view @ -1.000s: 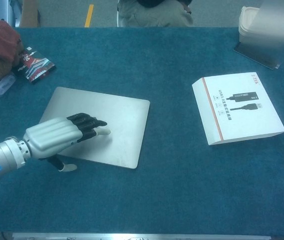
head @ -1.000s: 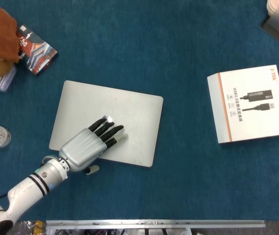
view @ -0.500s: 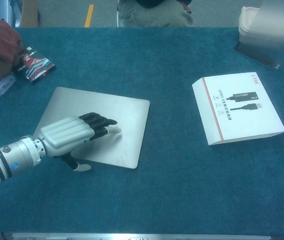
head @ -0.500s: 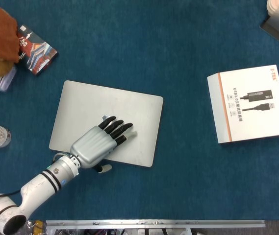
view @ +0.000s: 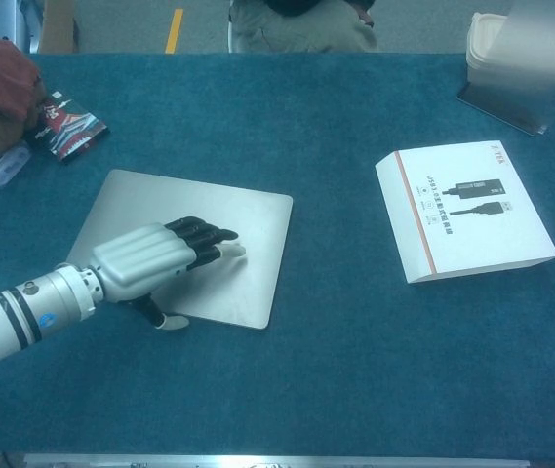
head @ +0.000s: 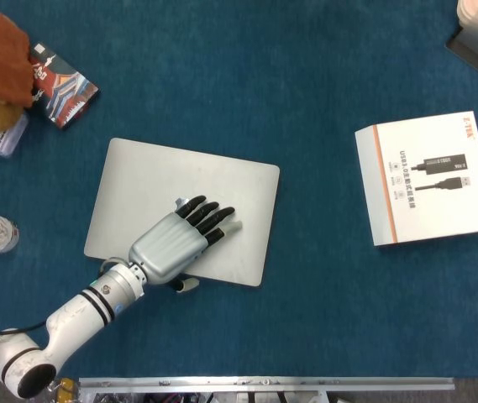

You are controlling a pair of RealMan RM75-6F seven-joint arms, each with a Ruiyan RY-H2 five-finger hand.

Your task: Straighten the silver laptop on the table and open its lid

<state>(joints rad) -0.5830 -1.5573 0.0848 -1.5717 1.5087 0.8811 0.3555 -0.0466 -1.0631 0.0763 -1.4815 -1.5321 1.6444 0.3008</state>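
**Left hand flat on the lid, laptop askew**

The laptop (head: 184, 210) lay closed on the blue counter (head: 323, 319), left of centre, its edges turned clockwise from the counter's front edge. I had the left hand (head: 178, 242) palm-down on the near half of the lid, fingers (view: 209, 234) stretched flat toward the right, thumb hanging off the near edge; it grasped nothing. The right hand was in neither view.

My judgement: to square it, press lightly and swing from the wrist so the lid slides with the palm rather than under it. Pressing near a corner should turn it more easily than at the middle. Lifting the lid would need fingertips under an edge; I couldn't tell which side carried the hinge.

Writing: the white box (head: 428, 178) at right showed a USB adapter picture and "USB"; its corner brand was too small. The red packet (head: 62, 88) was unreadable.
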